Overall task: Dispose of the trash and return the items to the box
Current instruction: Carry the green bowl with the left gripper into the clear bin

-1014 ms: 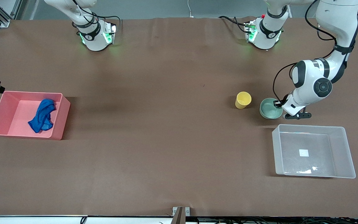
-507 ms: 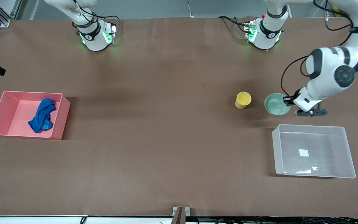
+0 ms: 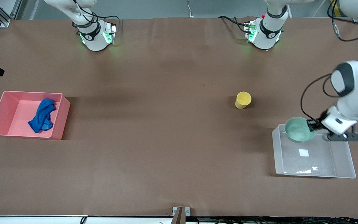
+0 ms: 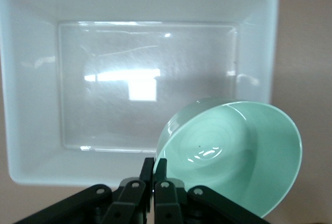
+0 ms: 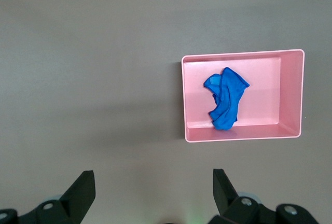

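My left gripper (image 3: 311,125) is shut on the rim of the mint-green bowl (image 3: 297,129) and holds it in the air over the edge of the clear plastic box (image 3: 340,161). In the left wrist view the bowl (image 4: 233,151) hangs tilted from my gripper (image 4: 154,166) above the box (image 4: 31,79). The yellow cup (image 3: 243,100) stands upright on the table, farther from the front camera than the box. The blue cloth (image 3: 42,115) lies in the pink bin (image 3: 61,116). My right gripper (image 5: 153,189) is open and empty, high over the table, and is out of the front view.
The pink bin stands at the right arm's end of the table and shows in the right wrist view (image 5: 290,92) with the cloth (image 5: 225,99) inside. The box holds only its white square mark (image 3: 303,152).
My left gripper has lifted the bowl off the table beside the cup and carried it toward the front camera, over the box's edge. The right arm has moved a little.
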`<state>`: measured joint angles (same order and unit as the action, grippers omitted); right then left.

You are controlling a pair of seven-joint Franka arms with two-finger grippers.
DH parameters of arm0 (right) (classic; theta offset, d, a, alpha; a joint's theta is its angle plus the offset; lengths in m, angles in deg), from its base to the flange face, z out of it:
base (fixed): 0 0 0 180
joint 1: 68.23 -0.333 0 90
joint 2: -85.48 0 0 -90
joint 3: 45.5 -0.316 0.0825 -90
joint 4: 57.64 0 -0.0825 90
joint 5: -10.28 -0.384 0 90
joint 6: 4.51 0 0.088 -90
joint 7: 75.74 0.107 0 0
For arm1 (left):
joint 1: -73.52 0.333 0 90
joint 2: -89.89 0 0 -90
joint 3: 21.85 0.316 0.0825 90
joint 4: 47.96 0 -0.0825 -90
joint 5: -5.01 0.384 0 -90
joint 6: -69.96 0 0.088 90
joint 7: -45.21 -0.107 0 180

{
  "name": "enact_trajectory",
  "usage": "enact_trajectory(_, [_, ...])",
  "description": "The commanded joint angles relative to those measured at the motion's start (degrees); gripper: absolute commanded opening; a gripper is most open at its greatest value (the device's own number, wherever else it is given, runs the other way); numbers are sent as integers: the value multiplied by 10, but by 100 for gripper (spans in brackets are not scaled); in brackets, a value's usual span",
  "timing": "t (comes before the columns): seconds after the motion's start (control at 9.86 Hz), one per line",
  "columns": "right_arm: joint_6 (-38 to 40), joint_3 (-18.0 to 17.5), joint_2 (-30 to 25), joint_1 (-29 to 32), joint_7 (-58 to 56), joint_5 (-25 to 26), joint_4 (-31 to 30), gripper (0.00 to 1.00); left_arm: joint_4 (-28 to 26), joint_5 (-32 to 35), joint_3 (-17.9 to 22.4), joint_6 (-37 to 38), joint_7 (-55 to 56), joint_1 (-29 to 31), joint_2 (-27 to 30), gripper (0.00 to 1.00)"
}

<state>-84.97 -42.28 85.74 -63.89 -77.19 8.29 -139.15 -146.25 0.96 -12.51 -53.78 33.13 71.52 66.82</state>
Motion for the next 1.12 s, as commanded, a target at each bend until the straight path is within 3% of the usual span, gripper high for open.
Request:
enact_trajectory(0.0, [9, -1, 4, 0, 9, -5, 12, 100, 123, -79, 57, 51, -107, 2, -120, 0])
enact_trajectory(0.3, [10, -1, 4, 0, 8, -5, 12, 100, 123, -91, 60, 42, -116, 4, -152, 0])
enact_trajectory(0.71, [9, -1, 4, 0, 8, -5, 12, 100, 122, -99, 56, -25, -108, 1, -197, 3])
enact_trajectory(0.81, [10, -1, 4, 0, 7, -5, 12, 100, 121, -101, 55, -37, -108, 3, -196, 12])
enact_trajectory(1.01, [10, -1, 4, 0, 6, -5, 12, 100, 120, -101, 54, -36, -111, 1, -189, 54])
